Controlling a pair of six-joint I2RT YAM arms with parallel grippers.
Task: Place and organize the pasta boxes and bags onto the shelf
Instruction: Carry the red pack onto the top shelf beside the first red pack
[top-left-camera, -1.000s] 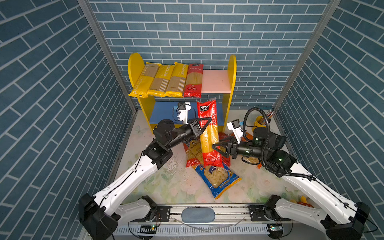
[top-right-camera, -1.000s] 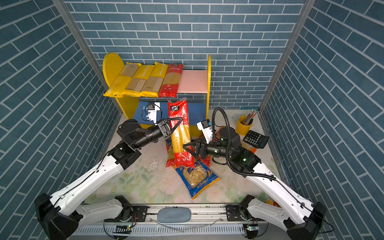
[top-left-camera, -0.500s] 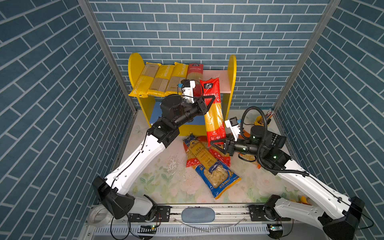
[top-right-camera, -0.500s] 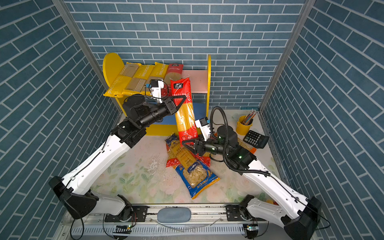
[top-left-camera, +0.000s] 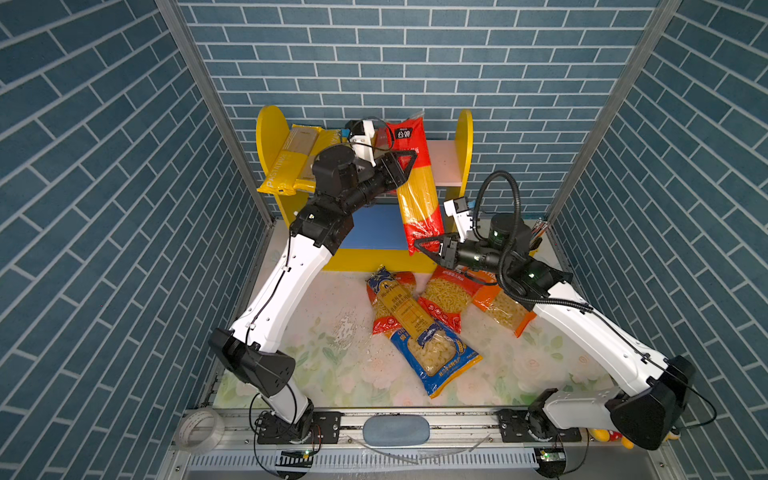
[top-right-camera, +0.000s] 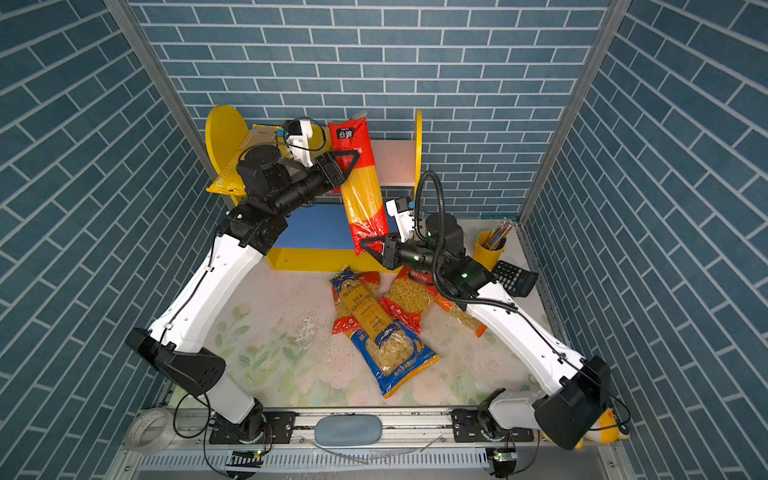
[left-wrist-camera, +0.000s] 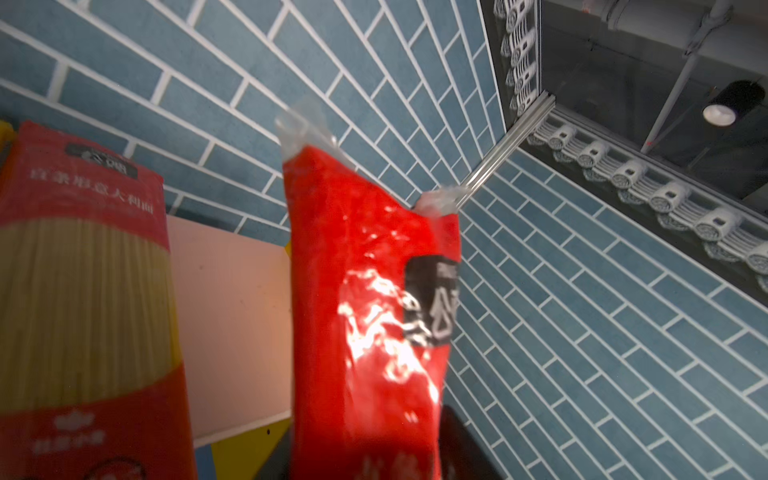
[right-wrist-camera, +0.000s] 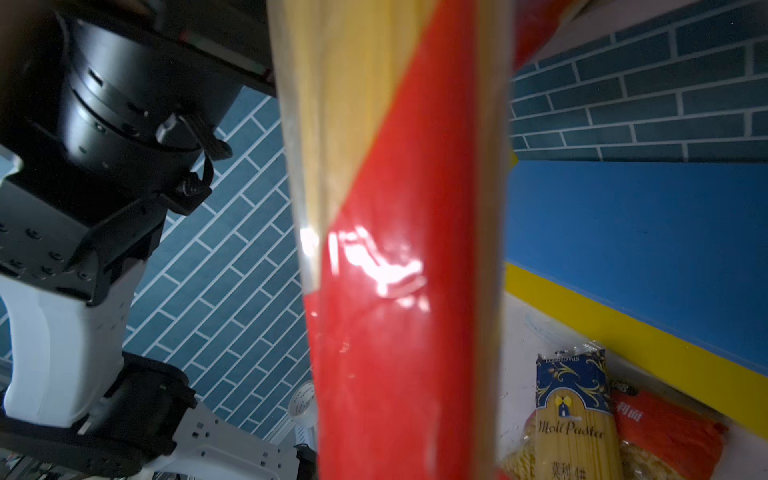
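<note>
A long red and yellow spaghetti pack (top-left-camera: 417, 195) (top-right-camera: 361, 195) slants from the shelf's pink upper board (top-left-camera: 446, 166) down past the blue lower board (top-left-camera: 374, 230). My left gripper (top-left-camera: 405, 166) (top-right-camera: 347, 166) flanks its upper half. The pack (left-wrist-camera: 365, 311) fills the space between the fingers, so their hold is unclear. My right gripper (top-left-camera: 424, 247) (top-right-camera: 368, 245) is shut on the pack's lower end (right-wrist-camera: 395, 291). Yellow spaghetti packs (top-left-camera: 291, 162) and another red pack (left-wrist-camera: 83, 270) lie on the upper board. On the table lie a dark-blue spaghetti pack (top-left-camera: 395, 303) and red (top-left-camera: 446, 297), orange (top-left-camera: 503, 307) and blue (top-left-camera: 436, 357) bags.
A yellow pencil cup (top-right-camera: 490, 245) and a black calculator (top-right-camera: 513, 276) stand at the right wall behind my right arm. A tape roll (top-left-camera: 199, 432) lies at the front left by the rail. Brick-patterned walls close in on three sides.
My left arm has carried the red spaghetti pack up from the table to the shelf's upper board. My right gripper has moved to the pack's lower end and closed on it.
</note>
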